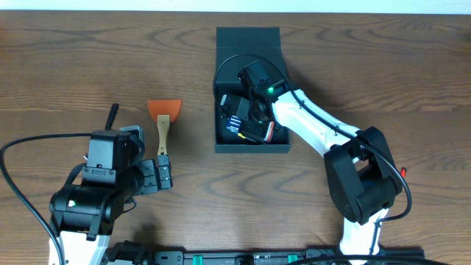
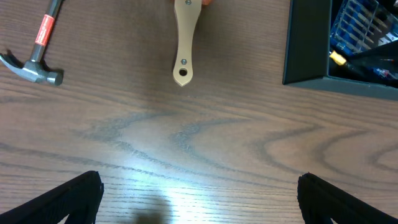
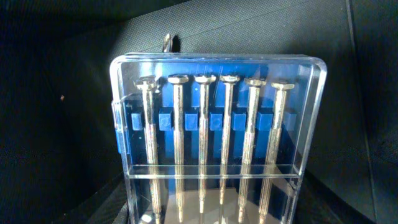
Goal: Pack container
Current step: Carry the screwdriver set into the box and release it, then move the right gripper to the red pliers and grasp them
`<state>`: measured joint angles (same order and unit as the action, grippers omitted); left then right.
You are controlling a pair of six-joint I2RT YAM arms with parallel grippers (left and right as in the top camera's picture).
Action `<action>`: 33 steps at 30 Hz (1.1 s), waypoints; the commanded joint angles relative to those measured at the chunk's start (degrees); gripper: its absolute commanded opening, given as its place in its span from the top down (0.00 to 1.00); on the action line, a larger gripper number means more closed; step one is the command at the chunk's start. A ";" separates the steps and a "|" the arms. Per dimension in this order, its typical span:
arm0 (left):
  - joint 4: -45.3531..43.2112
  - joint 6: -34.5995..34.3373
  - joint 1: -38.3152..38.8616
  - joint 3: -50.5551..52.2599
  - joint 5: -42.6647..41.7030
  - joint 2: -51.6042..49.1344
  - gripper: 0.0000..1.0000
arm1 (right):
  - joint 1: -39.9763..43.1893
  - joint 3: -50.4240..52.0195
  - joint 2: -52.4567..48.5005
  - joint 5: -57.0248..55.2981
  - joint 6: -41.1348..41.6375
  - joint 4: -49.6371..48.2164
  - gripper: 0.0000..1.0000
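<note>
Overhead: right claw (image 1: 254,120) down inside container (image 1: 252,148), grip unreadable; left claw (image 1: 165,174) spread, well apart.

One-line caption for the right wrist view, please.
Clear screwdriver case holding six precision drivers, close up inside the dark container.

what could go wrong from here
1. The right gripper is inside the container with the screwdriver case; the case could end up propped on a wall, leaving less room.
2. The scraper and hammer lie outside; the open left gripper might nudge the scraper away rather than grasp it.
</note>
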<state>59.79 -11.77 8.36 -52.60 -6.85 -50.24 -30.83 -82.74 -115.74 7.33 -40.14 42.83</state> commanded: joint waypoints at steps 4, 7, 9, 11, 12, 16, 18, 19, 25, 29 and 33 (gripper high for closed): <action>0.17 0.76 -0.20 -1.31 0.90 0.13 0.02 | -0.17 -3.15 3.04 1.03 3.76 0.31 0.21; 0.17 0.76 -0.20 -1.31 0.87 0.15 0.01 | 0.07 -4.02 4.87 1.05 3.91 0.96 0.15; 0.17 0.79 -0.20 -1.31 0.90 0.13 0.01 | 0.17 -5.03 6.12 1.05 3.91 1.88 0.09; 0.17 0.79 -0.20 -1.31 0.90 0.13 0.01 | 0.28 -6.05 7.19 1.05 4.42 2.71 0.09; 0.17 0.79 -0.20 -1.31 0.90 0.13 0.02 | 0.37 -6.58 7.82 1.05 4.57 3.08 0.08; 0.17 0.79 -0.20 -1.31 0.90 0.15 0.01 | 1.36 -9.42 11.76 0.96 8.11 4.13 0.02; 0.17 0.79 -0.20 -1.31 0.90 0.13 0.01 | 2.73 -11.21 14.14 0.33 11.63 4.48 0.02; 0.17 0.76 -0.20 -1.31 0.90 0.15 0.02 | 3.72 -12.09 15.41 -0.39 14.05 4.57 0.02; 0.15 0.79 -0.20 -1.31 0.90 0.13 0.02 | 15.30 -16.46 23.19 -19.28 44.41 12.98 0.01; 0.15 0.79 -0.20 -1.31 0.90 0.13 0.02 | 28.98 -17.55 28.44 -20.74 61.26 26.36 0.01; 0.15 0.79 -0.20 -1.31 0.90 0.13 0.02 | 39.32 -17.09 31.65 -20.68 69.00 35.85 0.01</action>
<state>59.81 -11.77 8.36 -52.62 -6.85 -50.24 3.57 -99.63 -86.48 -11.53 15.11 75.75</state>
